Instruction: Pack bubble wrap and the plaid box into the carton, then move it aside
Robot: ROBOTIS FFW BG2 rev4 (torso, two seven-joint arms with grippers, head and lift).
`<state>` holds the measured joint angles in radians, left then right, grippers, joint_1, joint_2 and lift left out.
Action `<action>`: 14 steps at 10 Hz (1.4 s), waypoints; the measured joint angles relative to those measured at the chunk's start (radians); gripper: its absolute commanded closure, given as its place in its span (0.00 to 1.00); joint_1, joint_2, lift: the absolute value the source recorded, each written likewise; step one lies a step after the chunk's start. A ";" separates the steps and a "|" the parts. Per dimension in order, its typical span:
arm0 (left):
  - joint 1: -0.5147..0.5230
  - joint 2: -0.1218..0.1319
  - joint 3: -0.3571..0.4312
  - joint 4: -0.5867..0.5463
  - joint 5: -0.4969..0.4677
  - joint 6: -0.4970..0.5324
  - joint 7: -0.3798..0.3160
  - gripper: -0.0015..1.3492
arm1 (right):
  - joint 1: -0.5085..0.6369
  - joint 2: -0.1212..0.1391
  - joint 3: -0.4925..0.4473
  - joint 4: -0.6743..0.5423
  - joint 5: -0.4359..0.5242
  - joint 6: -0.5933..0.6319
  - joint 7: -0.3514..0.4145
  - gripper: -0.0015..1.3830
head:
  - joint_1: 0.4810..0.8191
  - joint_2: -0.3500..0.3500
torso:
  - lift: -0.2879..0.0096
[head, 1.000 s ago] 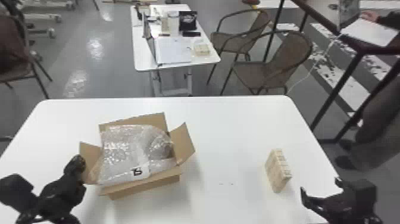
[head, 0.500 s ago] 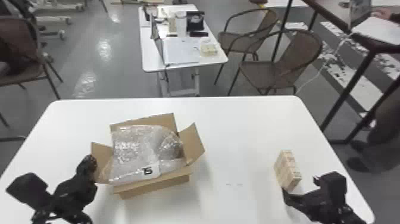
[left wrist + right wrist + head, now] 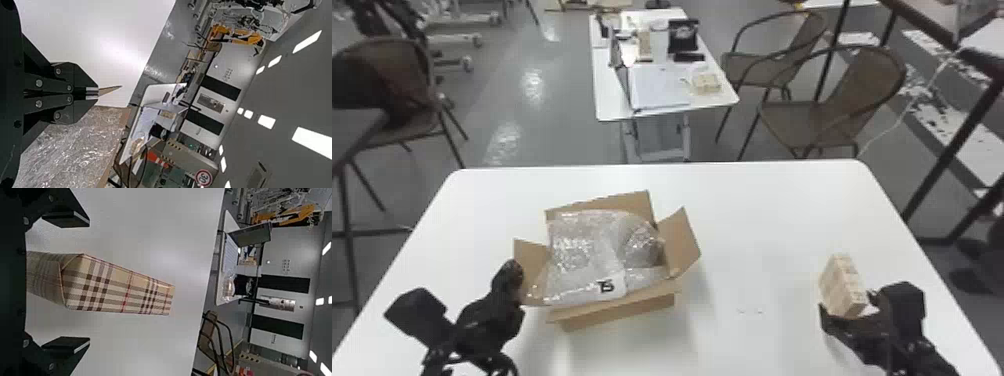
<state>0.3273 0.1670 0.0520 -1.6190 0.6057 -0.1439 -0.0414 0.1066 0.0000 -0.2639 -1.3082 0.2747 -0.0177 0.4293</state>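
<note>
- a second ago the right gripper (image 3: pixel 847 303) was apart from the plaid box (image 3: pixel 841 290), to its right and nearer the robot; now it has come in around it.
- the left gripper (image 3: pixel 516 281) has stayed at the carton (image 3: pixel 627 311), by its left flap (image 3: pixel 532 256).
- two grippers, one carton with four flaps folded out, one plaid box, three chairs (image 3: pixel 832 112).
- the bubble wrap (image 3: pixel 582 260) lies in the carton; how many pieces, one cannot tell.
- the plaid box sits on the table (image 3: pixel 757 215), outside the carton, to its right.
- the right wrist view shows the red and brown plaid and the right gripper's fingers wide apart, box between, touching neither; the head view gives pale beige sides.
- the left wrist view shows the left gripper's fingers together, pinching the flap, and a round sign (image 3: pixel 203 178) behind.
</note>
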 measured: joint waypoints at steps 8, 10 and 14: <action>-0.001 -0.001 0.002 0.004 0.003 0.000 -0.008 0.90 | 0.000 0.000 0.006 0.023 -0.076 -0.038 -0.001 0.74 | 0.63 0.57 | 0.88; -0.001 -0.001 0.002 0.004 0.003 0.000 -0.008 0.90 | 0.034 0.000 0.055 -0.070 -0.148 -0.035 0.000 0.74 | 0.63 0.60 | 0.88; -0.010 -0.001 -0.003 0.010 0.003 0.000 -0.011 0.90 | 0.035 0.000 0.311 -0.347 -0.368 0.057 0.005 0.74 | 0.63 0.81 | 0.88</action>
<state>0.3175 0.1656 0.0492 -1.6090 0.6091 -0.1443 -0.0525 0.1421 0.0000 0.0471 -1.6553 -0.0935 0.0396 0.4346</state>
